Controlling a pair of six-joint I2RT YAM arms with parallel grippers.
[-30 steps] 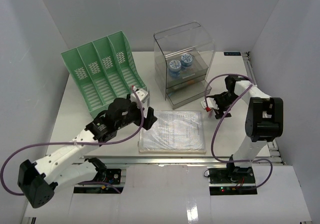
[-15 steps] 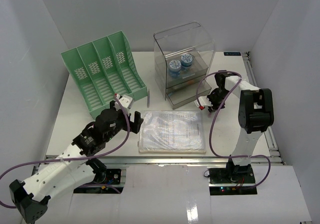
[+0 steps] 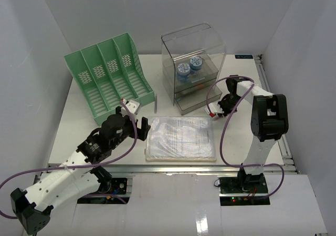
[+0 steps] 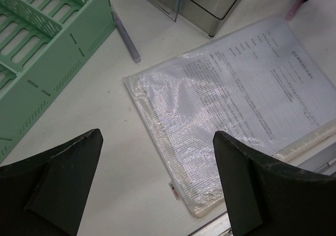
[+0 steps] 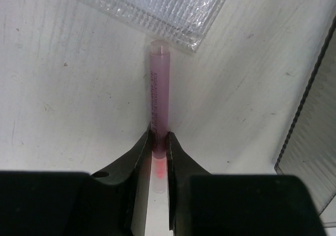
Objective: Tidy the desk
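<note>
Right pincer point(image 5: 159, 139) pinching tube point(image 5: 159, 83), rolls point(image 3: 184, 69) in box point(image 3: 210, 41)

No text can be read — fine print on the sheet point(image 4: 247, 89) and on the pink tube point(image 5: 159, 89) is too small.

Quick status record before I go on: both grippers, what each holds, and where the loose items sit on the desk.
left gripper: open, holding nothing, over the left part of the document pouch
right gripper: shut on pink pen, whose far end is by a pouch corner
document pouch: flat on the desk, near its front edge
grey pen: on the desk between green file rack and clear drawer box
clear drawer box: two blue round containers inside
</note>
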